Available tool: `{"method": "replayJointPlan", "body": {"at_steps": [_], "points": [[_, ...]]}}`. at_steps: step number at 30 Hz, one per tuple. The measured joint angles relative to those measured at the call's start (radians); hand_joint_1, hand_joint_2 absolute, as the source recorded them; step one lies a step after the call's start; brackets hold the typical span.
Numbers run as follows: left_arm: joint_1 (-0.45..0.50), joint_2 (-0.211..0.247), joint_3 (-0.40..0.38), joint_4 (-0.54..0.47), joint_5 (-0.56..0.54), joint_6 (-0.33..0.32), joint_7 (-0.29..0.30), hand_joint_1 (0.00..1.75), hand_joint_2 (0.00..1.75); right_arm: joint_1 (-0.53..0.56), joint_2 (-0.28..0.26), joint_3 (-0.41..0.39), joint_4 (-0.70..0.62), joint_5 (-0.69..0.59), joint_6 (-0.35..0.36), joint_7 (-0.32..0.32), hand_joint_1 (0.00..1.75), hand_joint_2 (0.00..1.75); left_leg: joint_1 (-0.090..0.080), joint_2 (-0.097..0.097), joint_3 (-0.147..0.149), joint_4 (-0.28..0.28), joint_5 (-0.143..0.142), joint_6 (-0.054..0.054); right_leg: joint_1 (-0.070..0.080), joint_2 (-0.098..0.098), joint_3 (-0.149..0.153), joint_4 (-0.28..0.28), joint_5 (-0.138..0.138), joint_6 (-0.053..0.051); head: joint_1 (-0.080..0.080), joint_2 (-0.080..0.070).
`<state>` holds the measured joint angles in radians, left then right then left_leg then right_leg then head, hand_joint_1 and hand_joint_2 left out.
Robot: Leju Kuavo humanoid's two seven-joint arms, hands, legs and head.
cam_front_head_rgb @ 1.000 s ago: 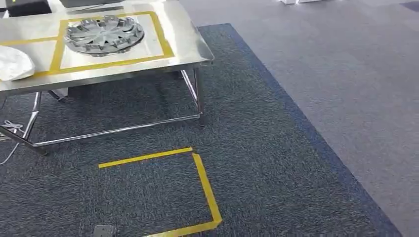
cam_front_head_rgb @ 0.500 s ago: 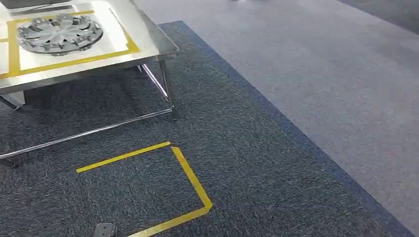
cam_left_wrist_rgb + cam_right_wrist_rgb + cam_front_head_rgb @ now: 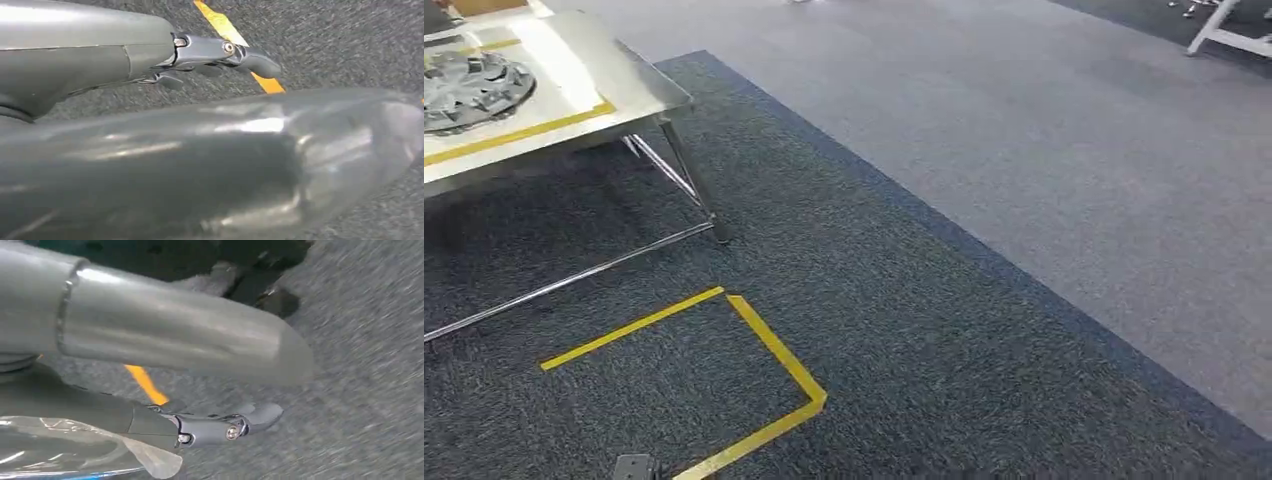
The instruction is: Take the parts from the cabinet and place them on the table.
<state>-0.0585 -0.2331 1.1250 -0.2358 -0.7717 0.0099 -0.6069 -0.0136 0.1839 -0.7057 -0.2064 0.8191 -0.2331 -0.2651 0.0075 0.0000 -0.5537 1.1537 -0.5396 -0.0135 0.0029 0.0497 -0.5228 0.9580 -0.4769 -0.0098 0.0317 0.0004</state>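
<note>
In the head view the whole scene is shifted leftward against the earlier frames, a turn of the camera, not of the things. The stainless table point(image 3: 639, 95), polished and thin-legged, is cut by the left edge; the ribbed, disc-shaped grey part point(image 3: 469, 88) is seen near its right corner, inside a yellow tape outline. A yellow tape angle point(image 3: 769, 350) is laid on the dark speckled carpet point(image 3: 924, 330).

In the left wrist view the left hand point(image 3: 220, 55) is seen over carpet, fingers extended, nothing held.

In the right wrist view the right hand point(image 3: 220, 427) is likewise seen with fingers extended and nothing held.
</note>
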Motion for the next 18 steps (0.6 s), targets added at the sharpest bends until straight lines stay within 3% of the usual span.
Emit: {"method": "replayJointPlan", "body": {"at_steps": [1, 2, 3, 5, 6, 7, 8, 9, 11, 12, 13, 14, 16, 17, 18], "points": [[0.0, 0.003, 0.0, 0.0, 0.0, 0.0, 0.0, 0.0, 0.0, 0.001, 0.003, 0.0, 0.0, 0.004, -0.008, 0.0, 0.0, 0.0, 0.004, -0.021, 0.06, -0.101, 0.029, -0.001, -0.002, 0.011, -0.011, 0.014, 0.0, 0.002, 0.0, 0.0], [0.0, 0.004, 0.001, 0.0, 0.0, 0.003, 0.0, 0.0, 0.0, 0.0, 0.005, 0.0, 0.0, 0.007, -0.019, 0.0, 0.0, 0.0, 0.007, -0.08, 0.086, -0.145, -0.004, 0.001, -0.002, 0.019, -0.029, 0.024, 0.001, 0.008, 0.0, 0.0], [0.001, 0.003, 0.003, 0.0, 0.0, 0.012, -0.002, 0.0, 0.0, -0.004, 0.006, 0.0, 0.0, 0.012, -0.034, -0.002, 0.0, 0.0, 0.008, -0.093, 0.084, -0.155, 0.004, 0.004, -0.001, 0.031, -0.043, 0.039, 0.005, 0.014, 0.001, 0.0], [0.004, -0.003, 0.005, 0.0, -0.004, 0.031, -0.003, 0.0, 0.0, -0.002, 0.011, 0.0, 0.0, 0.023, -0.079, -0.005, 0.0, 0.0, 0.003, -0.071, 0.073, -0.15, -0.001, 0.011, -0.004, 0.053, -0.055, 0.041, 0.015, 0.028, 0.0, 0.0], [0.004, -0.007, 0.006, 0.0, -0.008, 0.036, -0.003, 0.0, 0.0, 0.003, 0.013, 0.0, 0.0, 0.026, -0.1, -0.004, 0.0, 0.0, 0.001, -0.059, 0.072, -0.152, 0.004, 0.019, -0.006, 0.063, -0.06, 0.04, 0.021, 0.037, 0.001, 0.0], [0.004, -0.018, 0.007, 0.0, -0.007, 0.036, 0.001, 0.0, 0.0, 0.006, 0.012, 0.0, 0.0, 0.029, -0.106, 0.003, 0.0, 0.0, 0.012, -0.04, 0.069, -0.16, 0.012, 0.031, -0.007, 0.066, -0.074, 0.046, 0.018, 0.038, -0.001, 0.0], [0.001, -0.019, 0.009, 0.0, -0.003, 0.035, 0.006, 0.0, 0.0, 0.009, 0.016, 0.0, 0.0, 0.031, -0.111, 0.012, 0.0, 0.0, 0.011, -0.03, 0.065, -0.16, 0.016, 0.038, -0.002, 0.017, -0.087, 0.072, -0.008, 0.044, 0.007, 0.0], [0.001, -0.022, 0.012, 0.0, 0.003, 0.036, 0.012, 0.0, 0.0, 0.008, 0.017, 0.0, 0.0, 0.032, -0.112, 0.019, 0.0, 0.0, 0.01, -0.019, 0.061, -0.16, 0.02, 0.042, -0.004, -0.015, -0.115, 0.131, -0.048, 0.05, 0.018, 0.0], [0.006, -0.028, 0.021, 0.0, 0.006, 0.046, 0.032, 0.0, 0.0, 0.005, 0.019, -0.002, 0.0, 0.031, -0.113, 0.035, 0.0, 0.0, 0.008, 0.017, 0.052, -0.16, 0.024, 0.042, -0.009, -0.041, -0.186, 0.296, -0.124, 0.06, 0.018, 0.0], [0.007, -0.029, 0.023, 0.0, 0.002, 0.056, 0.046, 0.0, 0.0, 0.005, 0.022, -0.004, 0.0, 0.026, -0.111, 0.04, 0.0, 0.0, 0.008, 0.034, 0.047, -0.159, 0.026, 0.041, -0.012, -0.044, -0.205, 0.351, -0.14, 0.064, 0.018, 0.0], [0.007, -0.031, 0.023, 0.0, -0.007, 0.069, 0.065, 0.0, 0.0, 0.008, 0.023, -0.01, 0.0, 0.019, -0.107, 0.043, 0.0, 0.0, 0.008, 0.049, 0.045, -0.159, 0.027, 0.04, -0.015, -0.046, -0.199, 0.35, -0.131, 0.066, 0.018, 0.0], [0.006, -0.033, 0.023, 0.0, -0.019, 0.084, 0.086, 0.0, 0.0, 0.011, 0.025, -0.015, 0.0, 0.015, -0.101, 0.045, 0.0, 0.0, 0.008, 0.061, 0.045, -0.159, 0.028, 0.038, -0.018, -0.051, -0.164, 0.303, -0.101, 0.067, 0.018, 0.0], [0.002, -0.045, 0.023, 0.0, -0.033, 0.103, 0.12, 0.0, 0.0, 0.013, 0.029, -0.019, -0.001, 0.014, -0.092, 0.047, 0.0, 0.0, 0.01, 0.081, 0.048, -0.159, 0.029, 0.034, -0.022, -0.075, -0.049, 0.116, -0.025, 0.067, 0.018, 0.0], [0.0, -0.05, 0.023, -0.001, -0.038, 0.109, 0.129, 0.0, 0.0, 0.01, 0.033, -0.022, -0.002, 0.014, -0.09, 0.047, 0.0, 0.0, 0.007, 0.09, 0.052, -0.159, 0.029, 0.028, -0.019, -0.116, -0.009, 0.034, -0.03, 0.067, 0.018, 0.0], [0.0, -0.054, 0.023, -0.002, -0.041, 0.113, 0.132, 0.0, 0.0, 0.006, 0.038, -0.026, -0.002, 0.013, -0.089, 0.048, 0.0, 0.0, 0.002, 0.097, 0.048, -0.157, 0.029, 0.019, -0.012, -0.115, 0.001, 0.028, -0.028, 0.054, 0.018, 0.0]]}}
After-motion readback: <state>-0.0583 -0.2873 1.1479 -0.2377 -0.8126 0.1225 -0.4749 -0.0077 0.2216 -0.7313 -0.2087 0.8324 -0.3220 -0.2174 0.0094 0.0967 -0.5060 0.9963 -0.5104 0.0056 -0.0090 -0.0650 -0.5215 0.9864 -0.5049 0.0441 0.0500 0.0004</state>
